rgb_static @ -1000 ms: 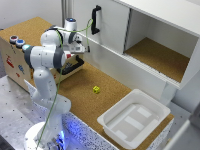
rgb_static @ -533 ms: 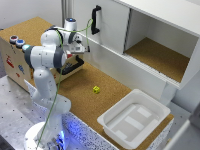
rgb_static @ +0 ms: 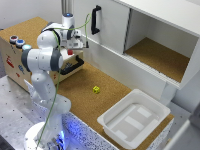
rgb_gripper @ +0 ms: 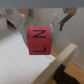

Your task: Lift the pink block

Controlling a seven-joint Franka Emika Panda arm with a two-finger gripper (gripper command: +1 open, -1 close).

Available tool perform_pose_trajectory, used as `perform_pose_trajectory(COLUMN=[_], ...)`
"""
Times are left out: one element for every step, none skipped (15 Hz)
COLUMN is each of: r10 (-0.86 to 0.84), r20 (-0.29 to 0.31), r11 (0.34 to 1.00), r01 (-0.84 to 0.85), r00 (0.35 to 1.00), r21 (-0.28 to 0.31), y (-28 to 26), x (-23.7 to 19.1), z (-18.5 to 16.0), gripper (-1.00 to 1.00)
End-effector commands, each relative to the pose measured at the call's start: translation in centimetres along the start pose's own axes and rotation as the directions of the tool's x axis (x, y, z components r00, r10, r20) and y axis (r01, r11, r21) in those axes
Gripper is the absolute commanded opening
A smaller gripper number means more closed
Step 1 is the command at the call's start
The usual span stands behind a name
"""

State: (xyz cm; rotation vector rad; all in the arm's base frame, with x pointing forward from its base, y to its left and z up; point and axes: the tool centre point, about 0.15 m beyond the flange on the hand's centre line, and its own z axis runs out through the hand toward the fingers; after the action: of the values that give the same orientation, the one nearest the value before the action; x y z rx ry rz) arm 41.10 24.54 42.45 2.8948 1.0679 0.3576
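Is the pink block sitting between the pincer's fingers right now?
Yes, in the wrist view the pink block sits between the two fingers of the pincer, close to both.

Cork-topped bench (rgb_static: 75,90), white cabinet (rgb_static: 150,35) with open cork-floored compartment, white wall behind, speckled grey floor (rgb_static: 12,110)

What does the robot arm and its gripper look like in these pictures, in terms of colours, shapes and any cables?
The arm is glossy white, built of rounded, bulbous segments with dark bands at the joints. A thin green cable runs down along it from the wrist towards the base, where a blue light glows. The gripper shows two pale grey fingers in the wrist view; the picture is too blurred for markings.
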Motion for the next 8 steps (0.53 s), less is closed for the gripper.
perform_pose_trajectory(r10=[0.196, 0.250, 0.304, 0.373, 0.432, 0.482, 0.518, 0.559], r20=[0.029, 0.035, 0.033, 0.027, 0.026, 0.033, 0.041, 0.055], r11=[0.979, 0.967, 0.952, 0.928, 0.902, 0.876, 0.855, 0.828], r01=[-0.195, -0.248, -0.302, -0.372, -0.432, -0.482, -0.519, -0.560], r00=[0.980, 0.968, 0.952, 0.927, 0.901, 0.876, 0.854, 0.827], r21=[-0.056, -0.051, -0.045, -0.028, -0.014, -0.010, 0.003, 0.004], y=[4.1, 5.1, 6.2, 7.6, 9.1, 10.8, 12.2, 14.3], x=[-4.8, -6.3, -7.5, -9.0, -10.4, -12.2, -13.3, -15.0], z=[-3.9, -3.8, -3.7, -3.5, -3.1, -2.3, -1.6, -0.7], gripper=[-1.00, -1.00, -1.00, -1.00, -1.00, -1.00, -1.00, -1.00])
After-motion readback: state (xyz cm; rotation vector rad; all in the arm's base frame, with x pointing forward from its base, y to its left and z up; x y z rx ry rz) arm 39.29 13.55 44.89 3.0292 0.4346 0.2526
